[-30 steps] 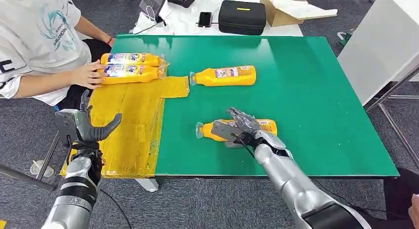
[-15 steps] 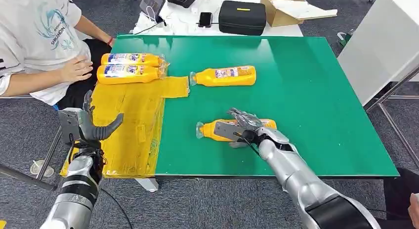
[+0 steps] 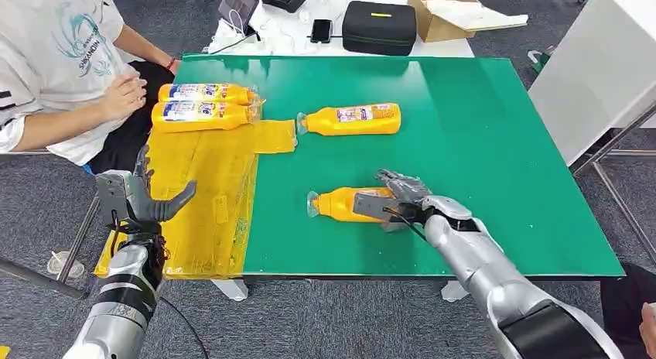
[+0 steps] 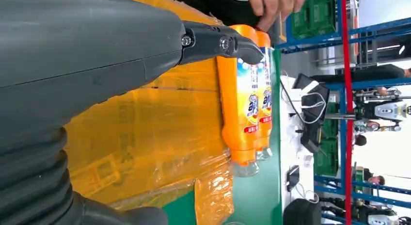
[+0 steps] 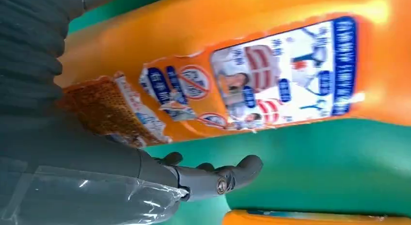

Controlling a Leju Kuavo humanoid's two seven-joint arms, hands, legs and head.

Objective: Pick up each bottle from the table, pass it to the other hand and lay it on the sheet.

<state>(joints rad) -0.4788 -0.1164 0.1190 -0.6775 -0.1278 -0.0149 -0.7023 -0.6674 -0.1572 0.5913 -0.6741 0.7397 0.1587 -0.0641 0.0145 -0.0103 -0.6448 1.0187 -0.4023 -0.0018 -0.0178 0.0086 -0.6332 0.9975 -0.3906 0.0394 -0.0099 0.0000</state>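
Resting on near bottle [image 3: 346, 202]: right hand [image 3: 402, 198]; left hand [image 3: 135, 200] empty.

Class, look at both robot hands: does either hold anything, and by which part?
The right robot hand lies over the base end of the near orange bottle, still on the green table; a closed grip cannot be told. The left robot hand holds nothing.

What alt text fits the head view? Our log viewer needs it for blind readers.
The right robot hand rests over an orange bottle lying on a green table. The left robot hand hovers open over a yellow sheet holding two bottles; another bottle lies farther back.
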